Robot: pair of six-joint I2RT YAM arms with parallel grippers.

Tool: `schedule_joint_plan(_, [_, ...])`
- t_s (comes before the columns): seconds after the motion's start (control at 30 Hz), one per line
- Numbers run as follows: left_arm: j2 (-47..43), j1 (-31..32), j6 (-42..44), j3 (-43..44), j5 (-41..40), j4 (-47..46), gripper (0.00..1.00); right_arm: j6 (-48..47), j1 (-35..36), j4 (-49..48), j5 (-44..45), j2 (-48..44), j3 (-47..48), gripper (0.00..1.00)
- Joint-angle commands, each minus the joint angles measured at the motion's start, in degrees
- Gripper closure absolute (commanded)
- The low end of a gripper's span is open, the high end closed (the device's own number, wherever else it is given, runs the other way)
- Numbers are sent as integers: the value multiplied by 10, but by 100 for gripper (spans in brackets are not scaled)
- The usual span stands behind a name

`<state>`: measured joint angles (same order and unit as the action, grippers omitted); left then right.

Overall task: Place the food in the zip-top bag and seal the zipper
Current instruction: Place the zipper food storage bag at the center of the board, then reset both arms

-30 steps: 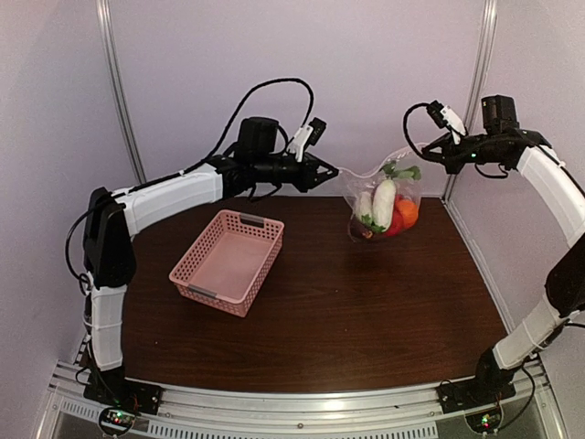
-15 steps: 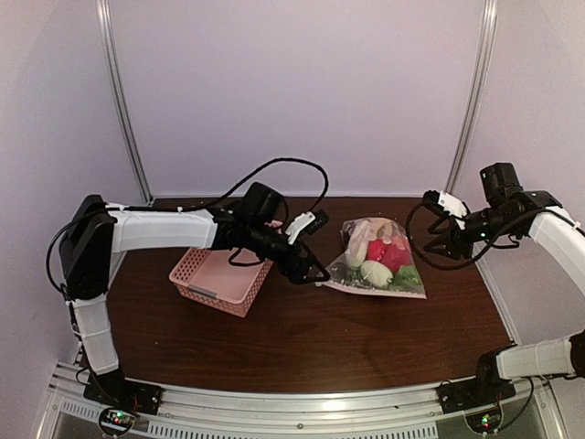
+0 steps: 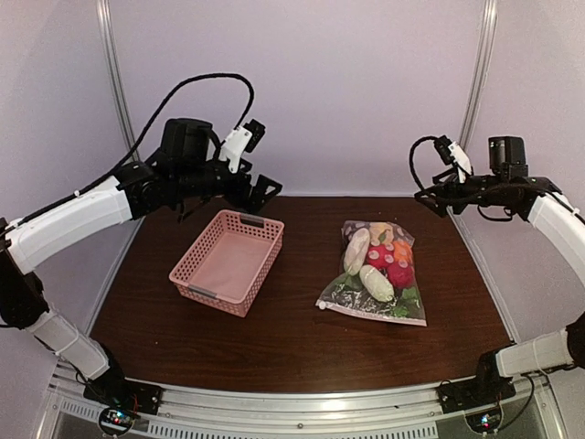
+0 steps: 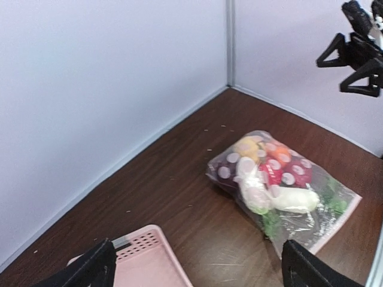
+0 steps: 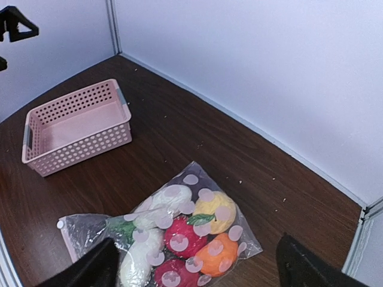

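The clear zip-top bag [image 3: 373,274] lies flat on the brown table, right of centre, with nothing holding it. The food [image 3: 379,261] is inside: white radishes with green leaves, red, orange, yellow and dark purple pieces [image 5: 191,236]. The zipper [image 3: 369,314] runs along the bag's near edge; I cannot tell whether it is pressed together. My left gripper [image 3: 260,195] hangs open in the air above the basket's far end, well left of the bag [image 4: 281,179]. My right gripper [image 3: 428,199] hangs open above and behind the bag's right side. Both sets of jaws are empty.
A pink lattice basket [image 3: 228,259] stands empty left of centre, also seen in the right wrist view as the basket [image 5: 78,125]. The back wall and two upright rails close off the far side of the table.
Both grippers have opened and let go of the bag's mouth corners. The bag has gone from hanging in the air to lying flat. Both arms have moved away from it.
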<state>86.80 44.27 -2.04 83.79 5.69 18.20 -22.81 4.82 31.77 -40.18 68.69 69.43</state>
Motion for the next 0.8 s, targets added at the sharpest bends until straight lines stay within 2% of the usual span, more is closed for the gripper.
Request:
schedule_joint_plan(0.0, [-63,-9,-12,-65,-249,-18,2,128,-4,-88,93,7,26,1])
schedule_joint_plan(0.13, [-113,-38,-39,-131,-336,-70,2,167,-4,-102,156,10,38,0])
schedule_joint_plan(0.23, [-130,-81,-74,-182,-331,-102,2,222,-3,-133,221,3,20,0])
schedule_joint_plan(0.33, [-132,-108,-79,-239,-328,-157,2,228,-5,-152,249,-3,-4,0])
schedule_joint_plan(0.6, [-120,-110,-106,-234,-300,-146,2,219,-27,-249,254,-20,-133,0])
schedule_joint_plan(0.77, [-105,-110,-110,-233,-270,-149,2,186,-33,-277,315,-30,-163,0])
